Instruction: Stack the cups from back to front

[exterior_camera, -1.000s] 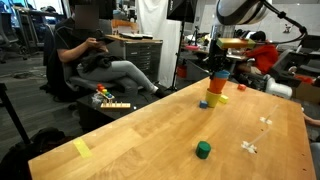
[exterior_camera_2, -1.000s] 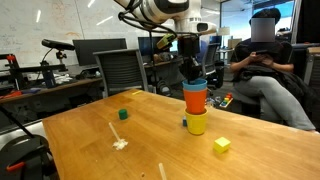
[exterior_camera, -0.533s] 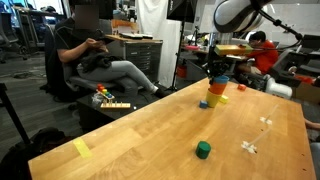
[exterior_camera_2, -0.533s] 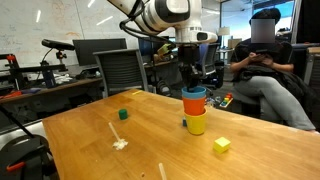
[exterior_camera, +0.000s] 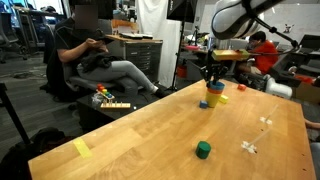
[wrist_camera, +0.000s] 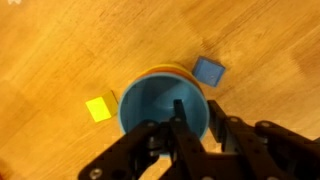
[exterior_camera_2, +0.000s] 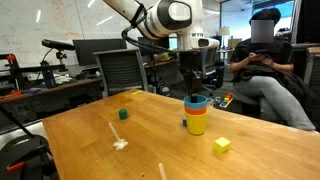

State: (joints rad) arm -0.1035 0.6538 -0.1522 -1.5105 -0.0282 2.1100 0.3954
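The three cups stand nested in one stack on the wooden table (exterior_camera: 150, 130): the blue cup (exterior_camera_2: 196, 101) on top, the orange cup (exterior_camera_2: 196, 109) under it, the yellow cup (exterior_camera_2: 197, 124) at the bottom. The stack also shows in an exterior view (exterior_camera: 215, 94). In the wrist view I look down into the blue cup (wrist_camera: 150, 105), with the orange rim (wrist_camera: 165, 69) showing behind it. My gripper (wrist_camera: 198, 112) hangs just above the stack (exterior_camera_2: 193, 86). One finger is inside the blue cup and one outside its rim, with a gap between them.
A green cylinder (exterior_camera: 203, 150) lies near the front, also seen in an exterior view (exterior_camera_2: 123, 114). A yellow cube (wrist_camera: 98, 108) and a small blue block (wrist_camera: 208, 71) lie beside the stack. White scraps (exterior_camera: 249, 148) lie on the table. A seated person (exterior_camera: 100, 55) is past the table edge.
The orange cup, with the blue cup in it, has gone down into the yellow cup and the stack is shorter. My gripper came down with it and now stands with its fingers apart at the rim.
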